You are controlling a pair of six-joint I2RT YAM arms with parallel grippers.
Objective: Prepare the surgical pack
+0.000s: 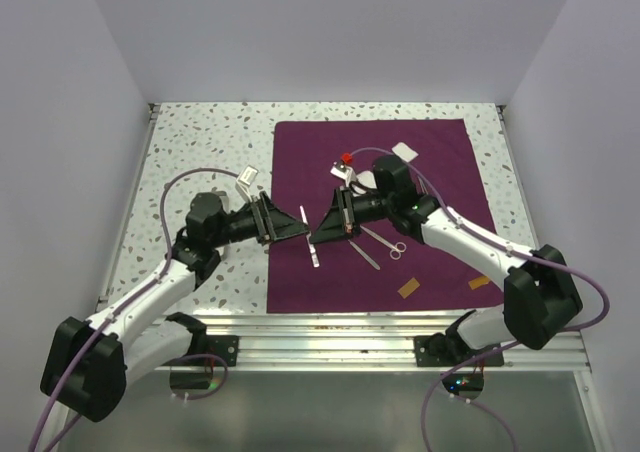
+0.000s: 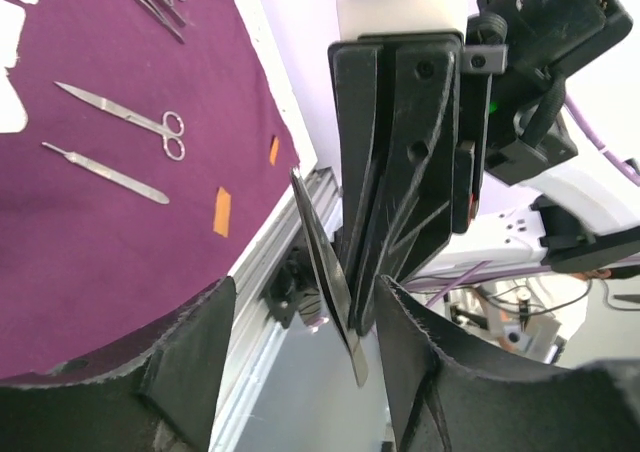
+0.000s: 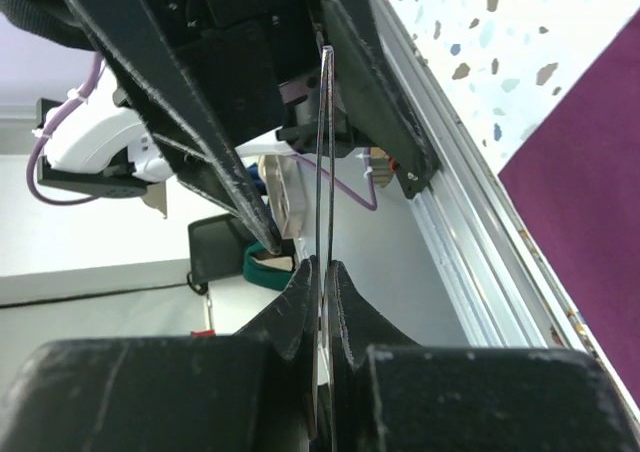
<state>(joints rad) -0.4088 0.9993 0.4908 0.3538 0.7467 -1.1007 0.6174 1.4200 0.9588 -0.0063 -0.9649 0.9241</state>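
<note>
The dark purple cloth [image 1: 440,202] lies flat on the speckled table. My right gripper [image 1: 322,230] is shut on thin steel forceps [image 1: 313,247] and holds them in the air over the cloth's left edge. The right wrist view shows its pads [image 3: 300,292] pinching the forceps [image 3: 326,152] edge-on. My left gripper [image 1: 292,224] faces it, open. In the left wrist view its fingers [image 2: 200,342] straddle the free end of the forceps [image 2: 330,282] without touching. Scissors [image 1: 392,244] and white gauze squares [image 1: 405,152] lie on the cloth.
A thin steel tool [image 2: 105,172] lies beside the scissors [image 2: 130,112]. Two orange tabs [image 1: 409,288] [image 1: 479,283] sit near the cloth's front edge. A small shiny steel piece [image 1: 247,179], perhaps the tray, stands on the table left of the cloth. A small red object [image 1: 346,158] lies near the cloth's back edge.
</note>
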